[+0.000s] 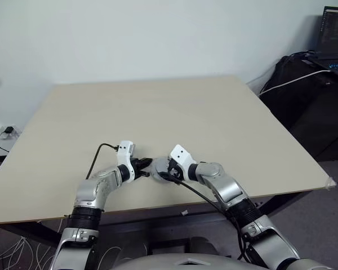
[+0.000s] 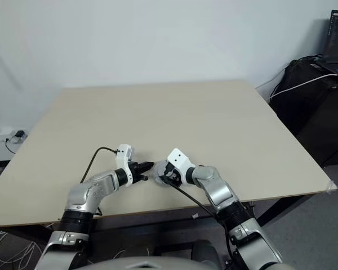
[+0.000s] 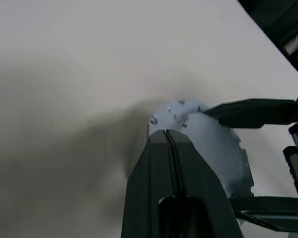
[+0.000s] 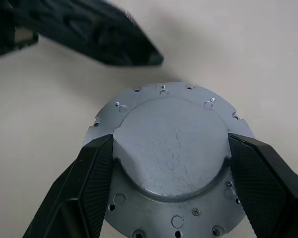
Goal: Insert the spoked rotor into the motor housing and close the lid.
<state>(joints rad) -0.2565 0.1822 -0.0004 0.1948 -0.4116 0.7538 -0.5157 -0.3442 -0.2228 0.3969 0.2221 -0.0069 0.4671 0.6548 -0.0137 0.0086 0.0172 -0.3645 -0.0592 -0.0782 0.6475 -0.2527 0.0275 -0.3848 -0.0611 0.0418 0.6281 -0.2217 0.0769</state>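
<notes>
One lid (image 4: 170, 148) on the table (image 1: 214, 112), clamped across its rim by the right pincer (image 4: 171, 173) (jaws wide), left pincer (image 3: 166, 136) fully closed, empty

Pale beige wooden surface (image 1: 214, 124)
A round silver-grey metal lid (image 4: 171, 148) is sitting on it near the front edge.

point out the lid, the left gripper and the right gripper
lid (image 4: 171, 144): right wrist view, on its smooth raised centre.
left gripper (image 3: 167, 136): left wrist view, at the shut fingertips, by the lid's edge.
right gripper (image 4: 171, 158): right wrist view, midway between its fingers, which flank the lid's raised centre.
</notes>
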